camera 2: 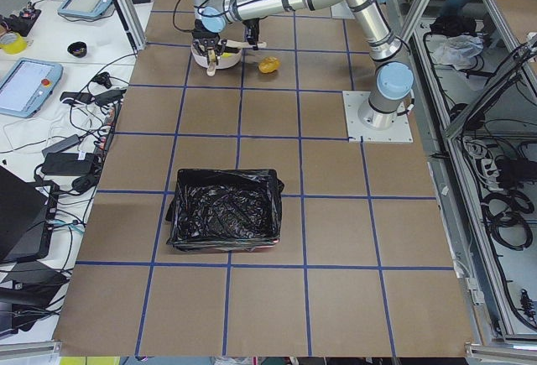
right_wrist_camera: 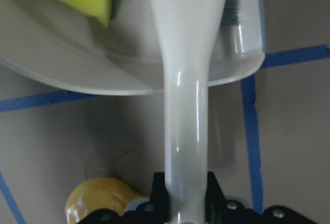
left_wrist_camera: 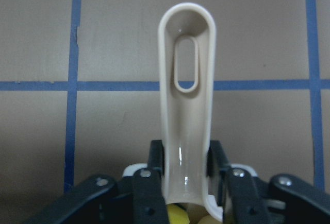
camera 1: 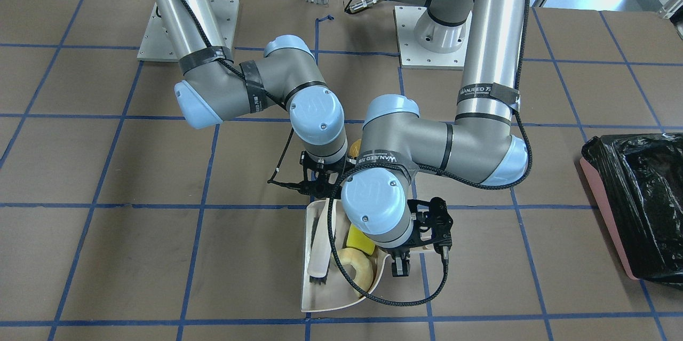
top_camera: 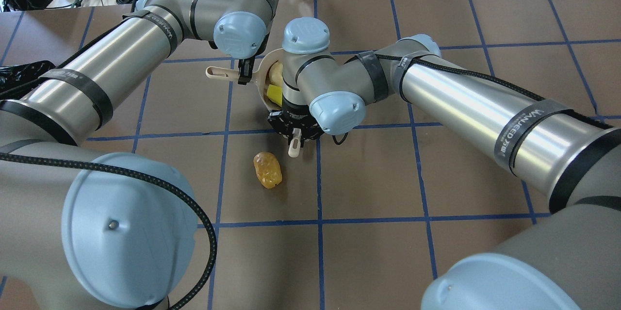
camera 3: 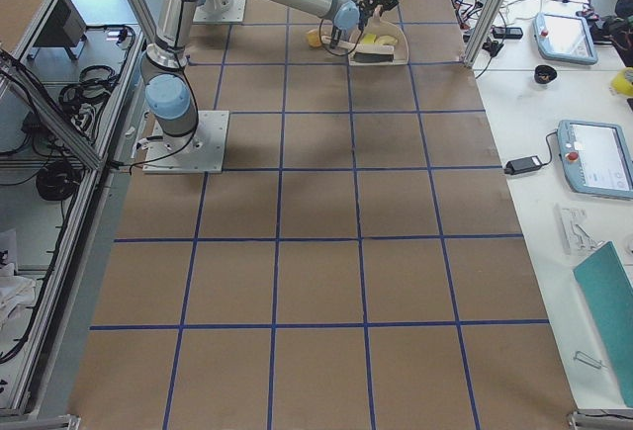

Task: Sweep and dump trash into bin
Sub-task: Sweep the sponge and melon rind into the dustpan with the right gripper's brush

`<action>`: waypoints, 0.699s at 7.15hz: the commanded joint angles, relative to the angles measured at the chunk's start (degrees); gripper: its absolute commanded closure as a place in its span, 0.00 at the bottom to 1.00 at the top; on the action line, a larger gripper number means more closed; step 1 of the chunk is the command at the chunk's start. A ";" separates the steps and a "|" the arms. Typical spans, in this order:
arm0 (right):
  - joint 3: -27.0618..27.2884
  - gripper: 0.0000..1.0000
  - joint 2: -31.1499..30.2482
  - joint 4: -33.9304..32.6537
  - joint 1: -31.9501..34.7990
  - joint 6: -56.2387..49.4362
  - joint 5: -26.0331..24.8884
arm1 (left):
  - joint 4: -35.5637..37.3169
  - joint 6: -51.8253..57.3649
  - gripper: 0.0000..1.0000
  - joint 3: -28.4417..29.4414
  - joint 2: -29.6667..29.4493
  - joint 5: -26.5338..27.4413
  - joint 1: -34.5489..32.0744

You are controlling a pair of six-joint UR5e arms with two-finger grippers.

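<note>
Brown paper, marked into squares by blue tape lines, is spread over the table (camera 1: 106, 159). At the centre of the front-facing view a beige dustpan (camera 1: 315, 298) is seen with a brush (camera 1: 320, 247) laid along its left side.

The dustpan's slotted handle (left_wrist_camera: 186, 80) is clamped between the closed fingers (left_wrist_camera: 148, 193) of the left gripper (left_wrist_camera: 186, 167), as is shown in the left wrist view; in the overhead view that gripper (top_camera: 245, 74) is found at the upper centre. The brush's pale handle (right_wrist_camera: 185, 131) is gripped tight by the right gripper (right_wrist_camera: 185, 198), whose jaws are shut on it at the bottom edge of the right wrist view.

Inside the pan a yellow-green wedge (camera 1: 360, 239) and a pale cream crescent slice (camera 1: 355, 271) are held, touching each other, below the left wrist in the front-facing view. An orange-brown wrinkled lump (top_camera: 268, 170) is left on the bare paper outside the pan, just below and left of the right gripper (top_camera: 294, 142) in the overhead view and apart from its jaws; in the right wrist view it (right_wrist_camera: 98, 198) is seen at the lower left, just beside the gripper.

A pink bin (camera 1: 608, 213) lined with a glossy black bag is placed at the right edge of the front-facing view, well apart from the pan.

"WANJEED" is printed in white on the black straps (camera 1: 488, 90) wrapped round the arms.
</note>
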 commanded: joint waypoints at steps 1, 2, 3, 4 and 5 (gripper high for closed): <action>-0.33 0.97 -1.18 4.09 1.34 1.23 -1.66 | 6.72 7.38 1.00 -1.75 1.34 -6.24 3.39; 0.11 0.97 -4.76 11.01 0.90 -1.64 -6.98 | 6.84 9.74 1.00 -2.37 2.13 -7.30 4.11; 0.37 0.97 -8.01 16.03 0.20 -4.89 -8.95 | 6.84 10.90 1.00 -2.90 3.10 -7.92 5.77; 0.46 0.97 -9.18 17.82 -0.67 -5.27 -9.06 | 6.84 12.74 1.00 -3.60 3.72 -9.93 7.09; 1.16 0.97 -9.45 19.32 -1.21 -8.58 -12.19 | 6.84 14.24 1.00 -4.30 4.51 -10.82 8.24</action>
